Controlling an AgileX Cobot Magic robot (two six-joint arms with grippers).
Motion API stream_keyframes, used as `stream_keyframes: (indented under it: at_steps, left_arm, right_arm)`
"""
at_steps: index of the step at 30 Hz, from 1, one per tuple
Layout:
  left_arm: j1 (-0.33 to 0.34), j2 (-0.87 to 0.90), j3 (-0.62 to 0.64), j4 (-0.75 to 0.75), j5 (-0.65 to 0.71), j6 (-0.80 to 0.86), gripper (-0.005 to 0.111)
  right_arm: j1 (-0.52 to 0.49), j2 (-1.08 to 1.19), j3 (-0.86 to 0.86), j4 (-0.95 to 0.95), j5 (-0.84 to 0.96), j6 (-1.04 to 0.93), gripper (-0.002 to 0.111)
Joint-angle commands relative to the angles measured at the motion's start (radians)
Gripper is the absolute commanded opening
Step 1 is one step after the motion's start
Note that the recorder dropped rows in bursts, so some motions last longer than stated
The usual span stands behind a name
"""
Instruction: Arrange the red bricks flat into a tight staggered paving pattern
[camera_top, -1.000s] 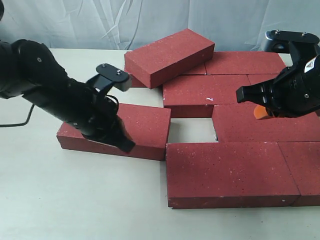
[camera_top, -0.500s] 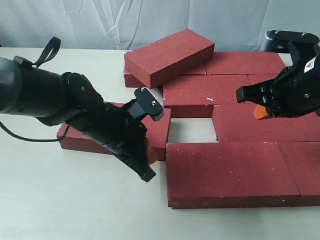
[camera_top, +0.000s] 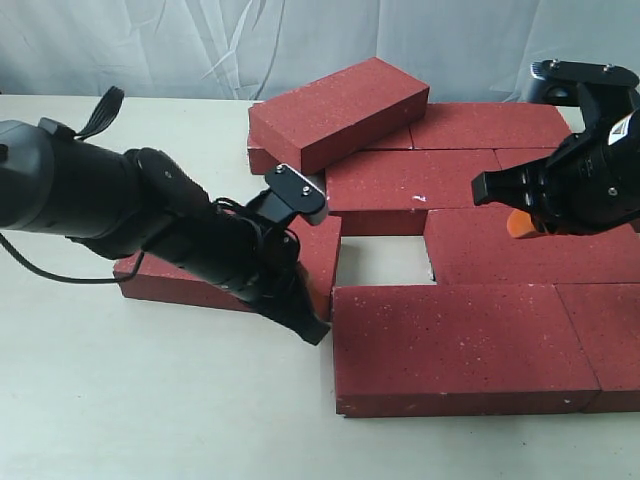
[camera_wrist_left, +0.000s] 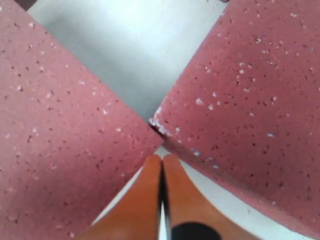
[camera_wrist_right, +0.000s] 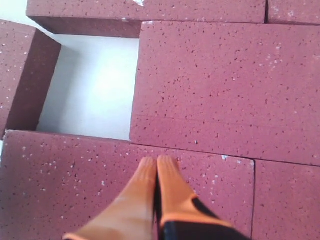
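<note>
Several red bricks lie flat in staggered rows at the right, round a bare square gap (camera_top: 384, 260). One brick (camera_top: 338, 108) rests tilted on top of the back row. The brick with a white chip (camera_top: 410, 186) lies in the middle row. A loose brick (camera_top: 152, 281) lies at the left, its corner almost meeting the front brick (camera_top: 450, 340). My left gripper (camera_top: 312, 328) is shut and empty, its tip low at that corner (camera_wrist_left: 156, 124); its shut fingers (camera_wrist_left: 150, 180) point between the two bricks. My right gripper (camera_top: 520, 222) hovers shut and empty over the front brick (camera_wrist_right: 75, 175).
The pale table (camera_top: 150, 400) shows at the left and front. A grey cloth backdrop (camera_top: 200, 40) hangs behind. A black cable (camera_top: 40, 245) trails from the left arm. In the right wrist view the gap (camera_wrist_right: 95, 85) lies beside another brick (camera_wrist_right: 225, 85).
My left arm has swung right and lowered along the loose brick's front, bringing its tip to the corner by the front brick. The right arm and the bricks have not moved.
</note>
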Motion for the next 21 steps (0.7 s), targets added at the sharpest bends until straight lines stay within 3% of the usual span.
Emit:
stream_keyframes:
  at_steps: [1,6,11,21]
  left_arm:
    - [-0.005,0.000,-0.011,-0.012,0.017,0.059,0.000]
    - [-0.005,-0.008,-0.036,0.162,0.160,0.141,0.000]
    - [-0.005,-0.011,-0.036,0.368,0.159,0.141,0.000]
    - [-0.005,0.020,-0.036,0.393,0.013,0.171,0.000]
  right_arm:
    - [-0.007,-0.004,0.003,-0.001,-0.013,-0.005,-0.001]
    - [-0.007,-0.004,0.003,-0.001,-0.013,-0.005,-0.001]
    - [-0.007,-0.004,0.003,-0.001,-0.013,-0.005,-0.001]
    - [-0.007,-0.004,0.003,-0.001,-0.013,-0.005,-0.001]
